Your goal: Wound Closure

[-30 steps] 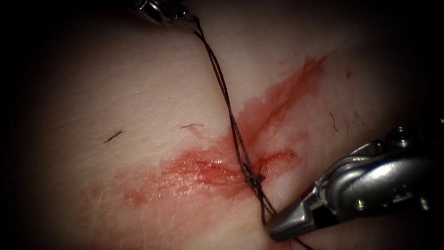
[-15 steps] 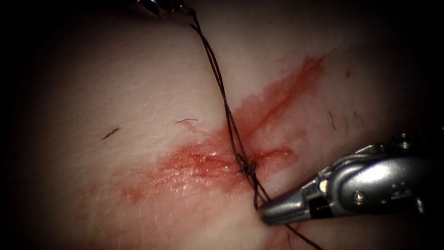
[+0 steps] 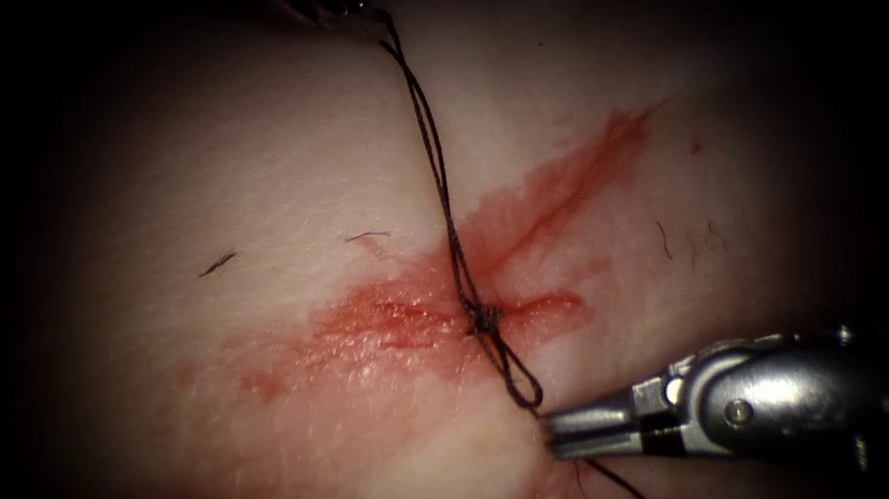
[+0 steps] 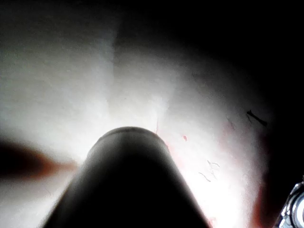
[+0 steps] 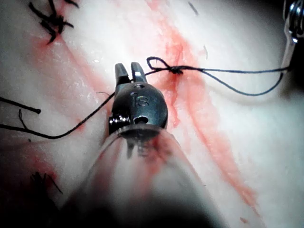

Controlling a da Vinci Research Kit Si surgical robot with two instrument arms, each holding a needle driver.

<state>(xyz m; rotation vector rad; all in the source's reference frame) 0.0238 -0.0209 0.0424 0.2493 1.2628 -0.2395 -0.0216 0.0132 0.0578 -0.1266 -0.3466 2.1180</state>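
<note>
Where knotted over the cut at frame centre, looked fine, limp, easily frayed. Thread was between right hand's open jaws at lower right and clamped by left hand at top edge. Judged best gripped lightly, clear of the knot.

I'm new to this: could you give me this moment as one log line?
left tool: holds thread | right tool: open around thread | knot: on cut | loop: beside right tool | needle: unseen
</note>
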